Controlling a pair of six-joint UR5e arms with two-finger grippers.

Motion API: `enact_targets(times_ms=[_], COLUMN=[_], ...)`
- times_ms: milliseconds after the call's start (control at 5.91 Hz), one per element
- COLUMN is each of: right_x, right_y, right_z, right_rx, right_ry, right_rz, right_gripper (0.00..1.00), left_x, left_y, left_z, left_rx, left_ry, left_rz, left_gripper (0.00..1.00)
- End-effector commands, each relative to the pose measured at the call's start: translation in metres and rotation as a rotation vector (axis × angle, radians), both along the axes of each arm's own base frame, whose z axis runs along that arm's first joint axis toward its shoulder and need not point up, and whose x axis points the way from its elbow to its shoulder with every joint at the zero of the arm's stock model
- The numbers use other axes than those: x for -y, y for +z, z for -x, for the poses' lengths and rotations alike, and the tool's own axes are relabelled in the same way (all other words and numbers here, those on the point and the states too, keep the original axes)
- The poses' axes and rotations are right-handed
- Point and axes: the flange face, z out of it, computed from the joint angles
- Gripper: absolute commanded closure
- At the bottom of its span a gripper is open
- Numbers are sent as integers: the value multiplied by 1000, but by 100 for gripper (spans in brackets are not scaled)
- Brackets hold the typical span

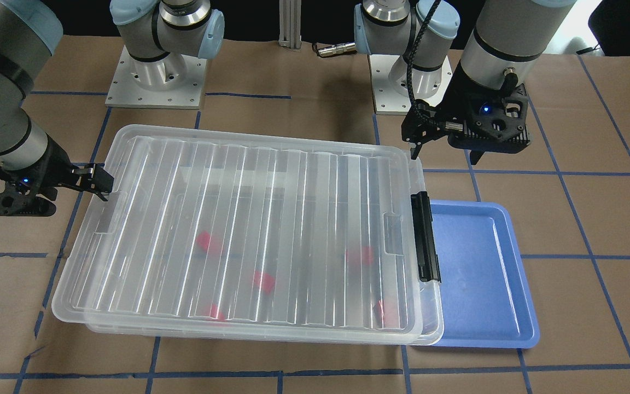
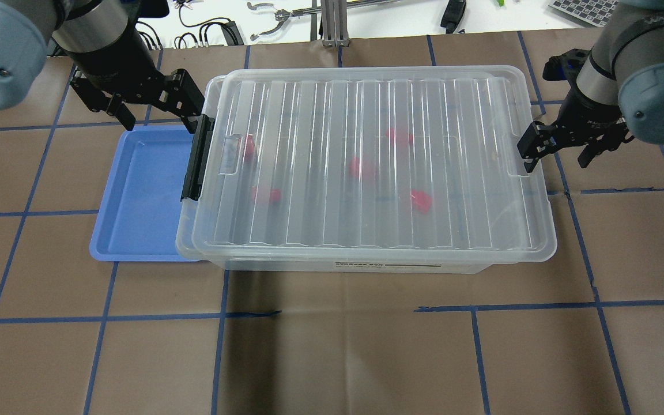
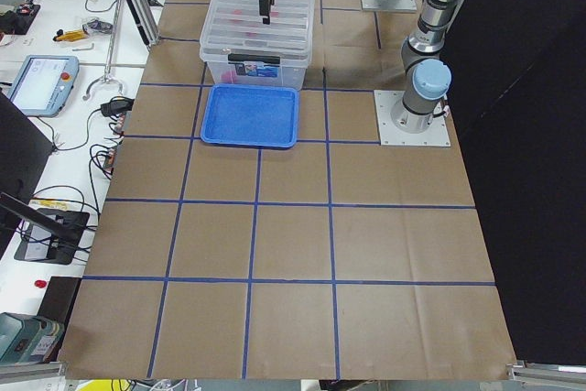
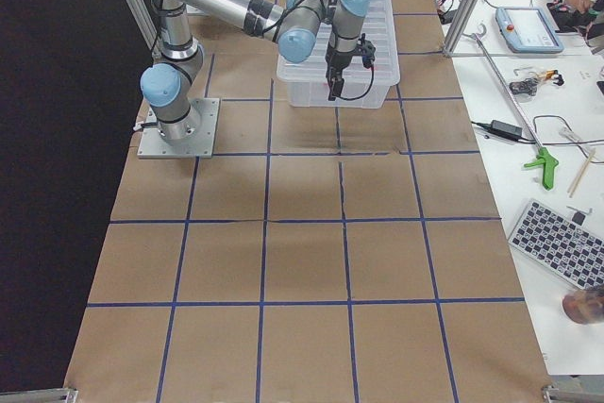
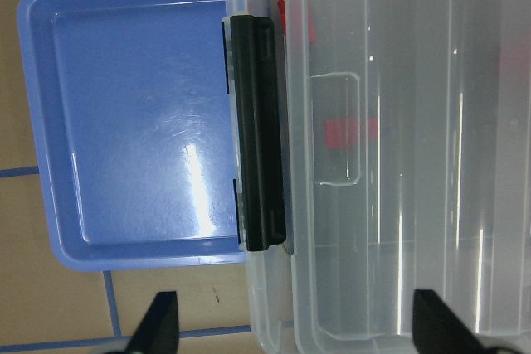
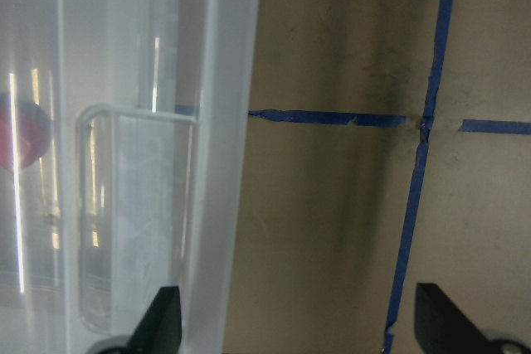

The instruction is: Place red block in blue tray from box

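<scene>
Brown-papered table (image 2: pixel 338 357), ruled into squares by blue tape (image 2: pixel 165 316), fills the overhead view. The box (image 2: pixel 542 245) sits mid-table with its ribbed lid (image 2: pixel 459 104) on and its black latch (image 2: pixel 196 158) at the 9 o'clock end. Five red blocks (image 2: pixel 420 200) show through the lid as blurred pink-red patches, all inside the box. The blue tray (image 2: pixel 136 196) lies at 9 o'clock of the box, its nearest side hidden under the box's rim. The left gripper (image 2: pixel 162 115), jaws apart, hangs at the box's 10 o'clock corner above the tray's far rim. The right gripper (image 2: pixel 557 163), jaws apart, hangs at 3 o'clock, one finger over the lid's edge and the other over paper. Bare paper spreads wide at 6 o'clock. In the front-facing view the tray is at 3 o'clock of the box, with open paper beyond it at 3 and 6 o'clock. The left-side view puts the tray at 6 o'clock of the box, with a broad bare stretch nearer the camera. In the right-side view the box is small and the blocks cannot be made out. The left wrist view looks down on the latch lying flat on the box's end rim, with the tray at 9 o'clock. Two sharper red patches sit just past the latch, and the fingertips (image 5: pixel 162 325) are wide apart at 6 o'clock. The right wrist view has the lid's rim at 9 o'clock, a tape cross at 3 o'clock, and fingertips (image 6: pixel 162 321) spread, one beside the rim.
</scene>
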Motion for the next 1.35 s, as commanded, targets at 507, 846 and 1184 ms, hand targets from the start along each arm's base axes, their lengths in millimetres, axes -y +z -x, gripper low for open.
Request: enact_targets(times_ms=[507, 846, 1184], right_x=[2, 2, 0], right_y=[1, -2, -4], right_z=[20, 54, 72], right_rx=[-50, -35, -34], right_ry=[110, 28, -7], right_rz=[-8, -11, -13], right_gripper=[0, 0, 1], left_x=[2, 3, 4], left_y=[-2, -3, -5], left_z=[0, 1, 1], left_rx=[0, 1, 1], left_ry=[12, 12, 12], left_rz=[5, 4, -1], left_gripper=[1, 1, 1])
